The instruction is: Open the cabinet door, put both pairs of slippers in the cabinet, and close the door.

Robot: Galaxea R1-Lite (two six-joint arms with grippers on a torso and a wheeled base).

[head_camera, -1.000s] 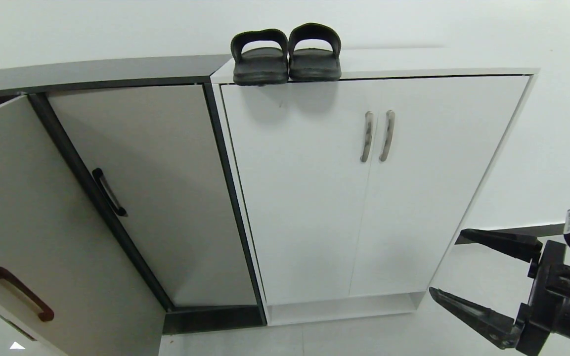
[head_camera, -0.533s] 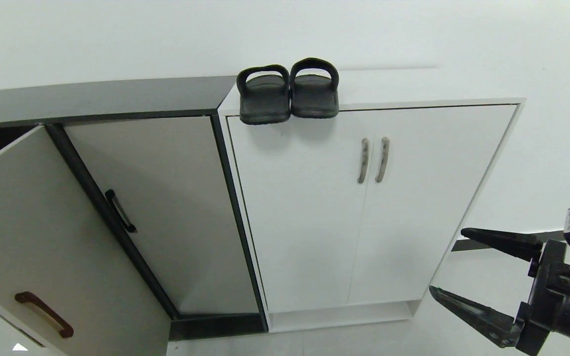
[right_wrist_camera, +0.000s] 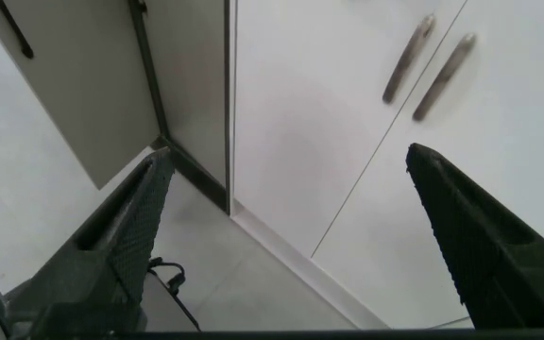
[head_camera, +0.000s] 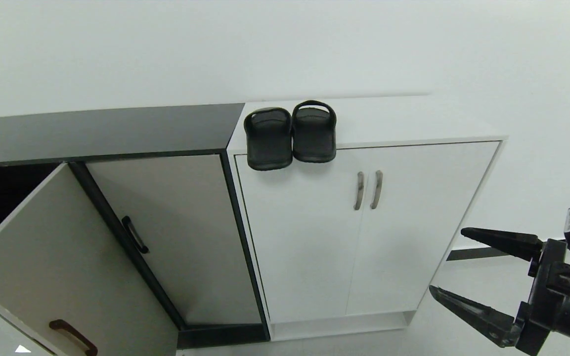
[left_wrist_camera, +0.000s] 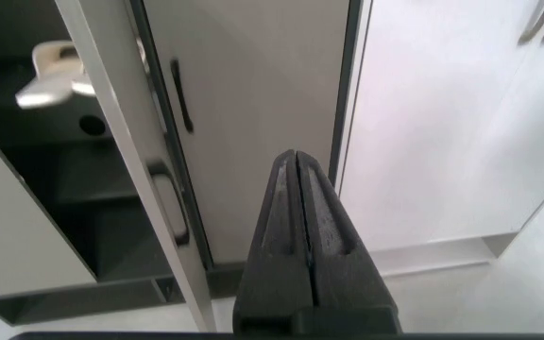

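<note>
a: where's the pair of black slippers (head_camera: 289,134)?
b: side by side on top of the white cabinet (head_camera: 413,118), near ends just over its front edge, both its doors closed
a: and the fingers?
b: right gripper (head_camera: 447,260) gapes wide, empty, low beside that cabinet, well apart from them; left gripper (left_wrist_camera: 295,159) pressed together on nothing, facing the closed grey door beside the open one

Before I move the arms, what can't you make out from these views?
- Inside the dark cabinet, head view: deep shadow, and its open door covers the lower part.
- Pale object on a shelf there, left wrist view: the door's edge cuts it off; slipper or not, cannot tell.
- Inside the white cabinet, head view: both its doors are shut.
</note>
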